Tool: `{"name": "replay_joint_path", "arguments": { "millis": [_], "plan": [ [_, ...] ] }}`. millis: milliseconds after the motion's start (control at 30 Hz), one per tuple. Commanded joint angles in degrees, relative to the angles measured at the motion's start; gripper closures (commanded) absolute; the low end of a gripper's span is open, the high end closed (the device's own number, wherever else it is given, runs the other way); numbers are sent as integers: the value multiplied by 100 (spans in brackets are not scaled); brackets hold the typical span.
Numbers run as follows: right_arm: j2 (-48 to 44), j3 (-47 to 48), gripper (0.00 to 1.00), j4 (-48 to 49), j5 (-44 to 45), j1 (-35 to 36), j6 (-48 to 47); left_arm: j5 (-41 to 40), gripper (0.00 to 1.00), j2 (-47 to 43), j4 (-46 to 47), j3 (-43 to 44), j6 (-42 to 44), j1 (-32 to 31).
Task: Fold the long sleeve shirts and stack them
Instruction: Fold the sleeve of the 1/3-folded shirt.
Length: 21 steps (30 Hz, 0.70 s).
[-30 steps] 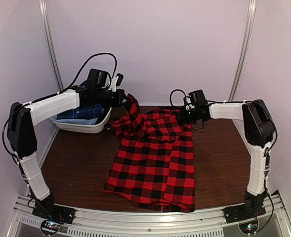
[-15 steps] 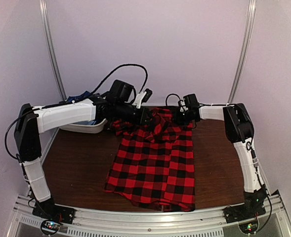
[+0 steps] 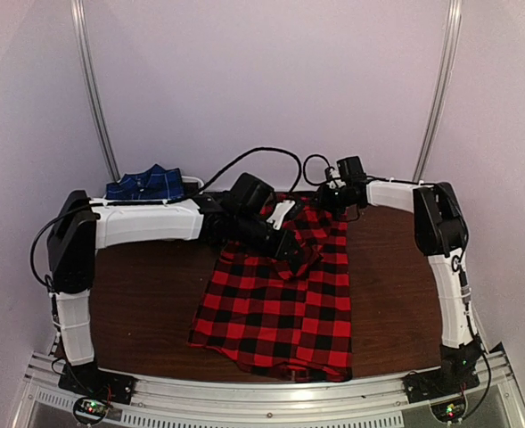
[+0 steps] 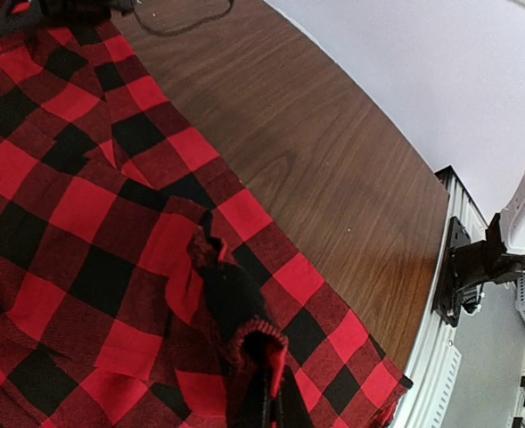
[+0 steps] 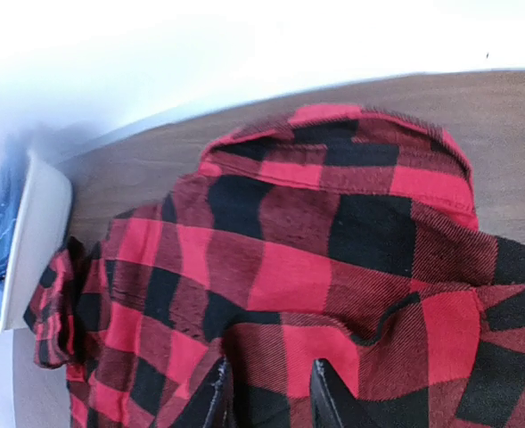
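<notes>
Beside red shirt [image 3: 280,303], open tabletop [image 3: 394,294].

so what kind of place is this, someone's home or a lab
Most likely a robot lab cell, not a home: left arm and right arm bolted to a metal rail, plain white walls around a wooden table, a red-and-black plaid shirt on it.

red-and-black shirt [image 3: 275,303]: soft woven cloth, matt, fine twill weave up close
navy shirt [image 3: 146,185]: thin cloth, matt
counter [image 3: 146,303]: dark wood grain, smooth, low sheen
bin [image 5: 35,241]: white plastic, smooth
rail [image 3: 271,399]: ribbed bare metal, along counter's near edge
arm shells [image 3: 146,225]: white plastic, satin
</notes>
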Motion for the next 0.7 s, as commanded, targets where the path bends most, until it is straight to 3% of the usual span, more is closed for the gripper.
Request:
{"name": "replay_joint_path", "arguments": {
  "millis": [0,667],
  "plan": [
    [-1046,-307,68,-11,42,-40,-80,191,100,254,291,190,44,-204],
    [-4334,-4114,66,456,905,-40,-238,3,100,789,570,281,220,-1171]
  ]
}}
